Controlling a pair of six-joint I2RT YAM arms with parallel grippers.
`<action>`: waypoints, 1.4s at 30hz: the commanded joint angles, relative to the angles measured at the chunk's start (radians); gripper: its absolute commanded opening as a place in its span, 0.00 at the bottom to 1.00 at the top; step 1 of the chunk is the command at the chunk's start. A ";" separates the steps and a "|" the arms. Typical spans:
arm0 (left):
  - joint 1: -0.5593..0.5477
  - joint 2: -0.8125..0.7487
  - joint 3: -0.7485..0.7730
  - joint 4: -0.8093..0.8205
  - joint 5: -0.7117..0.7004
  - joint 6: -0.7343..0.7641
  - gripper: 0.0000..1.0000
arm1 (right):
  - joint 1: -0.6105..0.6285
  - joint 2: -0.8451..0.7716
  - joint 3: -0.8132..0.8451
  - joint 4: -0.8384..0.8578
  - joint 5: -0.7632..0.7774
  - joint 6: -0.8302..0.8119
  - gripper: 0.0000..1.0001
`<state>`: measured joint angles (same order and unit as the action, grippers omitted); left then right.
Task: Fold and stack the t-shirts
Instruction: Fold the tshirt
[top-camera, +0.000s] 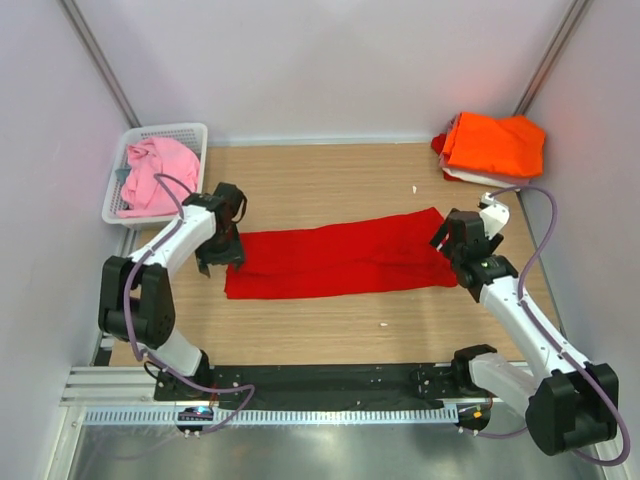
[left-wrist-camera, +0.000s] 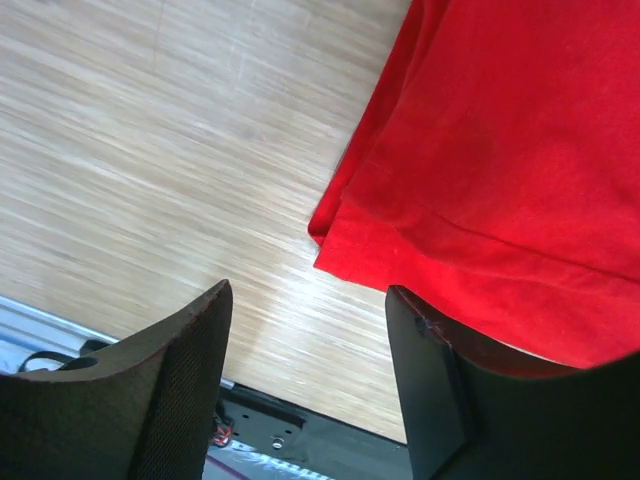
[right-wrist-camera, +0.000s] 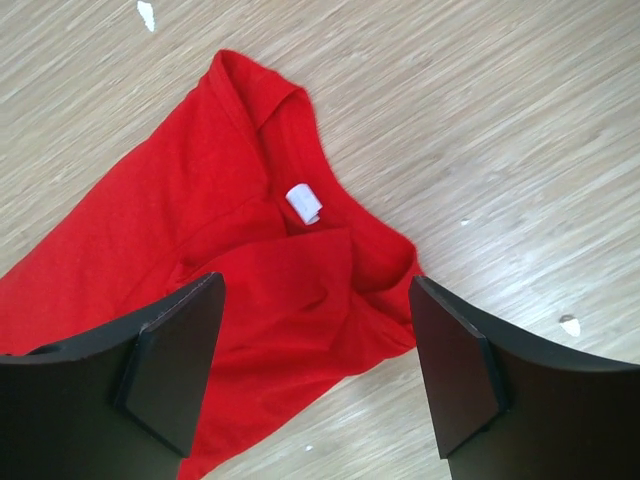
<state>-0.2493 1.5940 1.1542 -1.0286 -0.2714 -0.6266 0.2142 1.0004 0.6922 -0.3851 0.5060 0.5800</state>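
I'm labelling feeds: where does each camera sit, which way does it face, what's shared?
Top external: above and behind, looking down on the table; both arms show.
Left wrist: on the left arm, facing the red t-shirt at its hem; left gripper shows.
Right wrist: on the right arm, facing its collar; right gripper shows.
Shared: the red t-shirt.

The left arm (top-camera: 163, 252) bends up and leans in. Its left gripper (top-camera: 216, 262) points down low, its two fingers wide apart. The right arm (top-camera: 517, 312) stretches forward. The right gripper (top-camera: 446, 241) points down too, fingers spread wide.
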 joint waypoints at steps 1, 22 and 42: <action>-0.002 -0.032 0.102 -0.035 -0.011 0.019 0.65 | 0.005 -0.040 -0.022 0.075 -0.068 0.083 0.80; -0.125 0.250 0.030 0.216 0.064 -0.077 0.51 | 0.120 0.932 0.582 -0.046 -0.342 0.004 0.79; -0.853 0.006 -0.186 0.417 0.373 -0.614 0.55 | 0.182 1.778 1.670 0.365 -0.968 0.081 0.91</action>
<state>-1.0409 1.5726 0.9035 -0.6064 0.0021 -1.1557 0.3794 2.7045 2.3447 -0.1238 -0.3634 0.6476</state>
